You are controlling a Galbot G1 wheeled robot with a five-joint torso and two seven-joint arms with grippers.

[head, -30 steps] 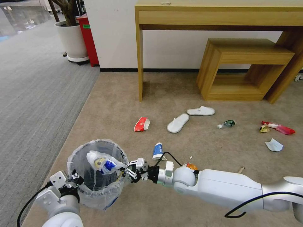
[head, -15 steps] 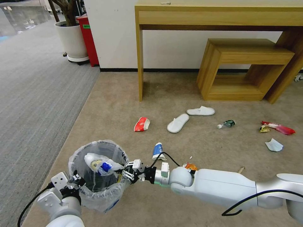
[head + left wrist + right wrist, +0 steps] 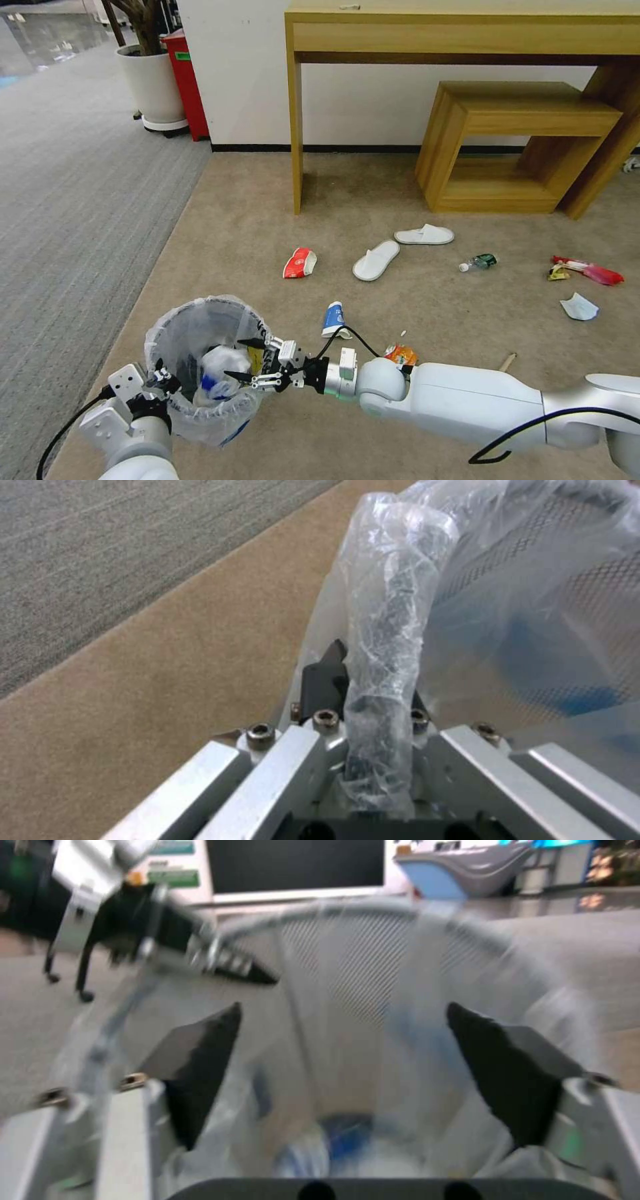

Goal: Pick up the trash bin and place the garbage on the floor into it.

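- Small round black mesh trash bin [image 3: 200, 373] with clear plastic liner: near the beige carpet [image 3: 253, 220] edge; rim pinched by left gripper [image 3: 162, 385].
- Right gripper [image 3: 243, 361]: fingers spread over bin mouth.
- Inside: white-blue crumpled litter [image 3: 219, 370].

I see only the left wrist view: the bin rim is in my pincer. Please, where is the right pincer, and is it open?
Observer: The right pincer is open, over the mouth of the trash bin.
Operator: Is something inside the bin?
Observer: Yes, a crumpled white and blue piece lies in it.
Operator: What garbage is nearest on the floor?
Observer: A blue-white cup and an orange can, beside the right arm.
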